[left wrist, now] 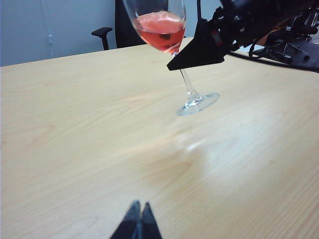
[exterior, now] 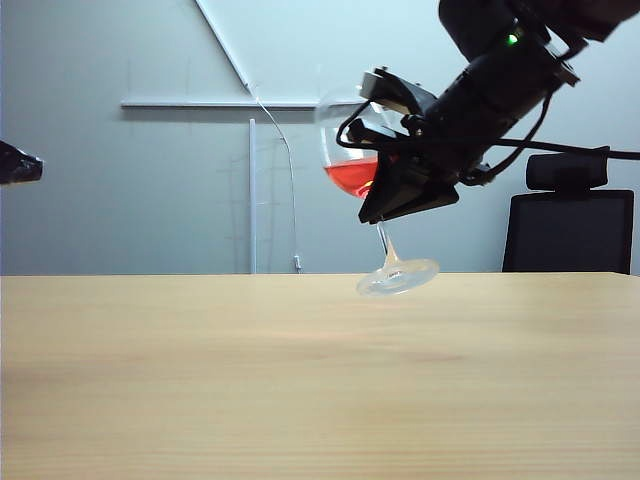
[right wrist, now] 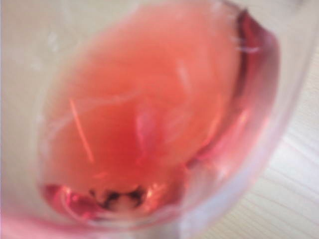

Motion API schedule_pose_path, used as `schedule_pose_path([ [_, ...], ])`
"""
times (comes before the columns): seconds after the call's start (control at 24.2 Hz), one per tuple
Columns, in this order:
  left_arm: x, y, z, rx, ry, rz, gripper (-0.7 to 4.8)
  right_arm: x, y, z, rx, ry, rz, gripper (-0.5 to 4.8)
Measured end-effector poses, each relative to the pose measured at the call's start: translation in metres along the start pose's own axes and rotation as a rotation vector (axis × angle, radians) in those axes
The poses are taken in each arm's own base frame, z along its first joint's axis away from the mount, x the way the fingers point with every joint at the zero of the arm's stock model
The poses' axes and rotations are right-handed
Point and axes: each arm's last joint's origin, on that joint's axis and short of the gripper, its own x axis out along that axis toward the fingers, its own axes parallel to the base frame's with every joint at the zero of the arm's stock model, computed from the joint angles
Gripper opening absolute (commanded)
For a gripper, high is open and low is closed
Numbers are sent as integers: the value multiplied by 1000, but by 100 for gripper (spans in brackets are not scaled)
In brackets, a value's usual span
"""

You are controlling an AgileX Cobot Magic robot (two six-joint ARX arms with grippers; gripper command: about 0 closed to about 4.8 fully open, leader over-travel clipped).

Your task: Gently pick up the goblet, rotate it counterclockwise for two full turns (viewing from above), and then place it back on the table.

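The goblet, a clear stemmed glass with red liquid, hangs tilted in the air. Its round foot is lifted off the table. My right gripper is shut on the top of the stem, just under the bowl. The left wrist view shows the same goblet and right gripper across the table. In the right wrist view the goblet's bowl fills the picture, blurred, and hides the fingers. My left gripper is shut and empty, hovering far off at the left.
A black office chair stands behind the table at the right. A white pole and cable lean on the back wall. More dark equipment sits past the table's edge in the left wrist view.
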Motion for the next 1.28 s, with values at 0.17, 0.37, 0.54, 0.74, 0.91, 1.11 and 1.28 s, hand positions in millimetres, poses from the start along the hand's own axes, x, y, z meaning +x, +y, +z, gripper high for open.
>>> schedule_pose_path([
  [0.17,0,0,0,0,0,0,-5,1,11,0,-119,54,33,-5],
  [0.37,0,0,0,0,0,0,-5,1,18,-3,-207,79,84,-5],
  [0.54,0,0,0,0,0,0,-5,-3,23,0,-254,49,154,-5],
  [0.74,0,0,0,0,1,0,-5,-10,28,7,-304,-29,301,-5],
  [0.91,0,0,0,0,1,0,-5,-15,32,13,-353,-102,405,-5],
  [1.11,0,0,0,0,1,0,-5,-17,35,17,-374,-162,529,-5],
  [1.28,0,0,0,0,1,0,-5,-19,38,19,-387,-203,626,-5],
])
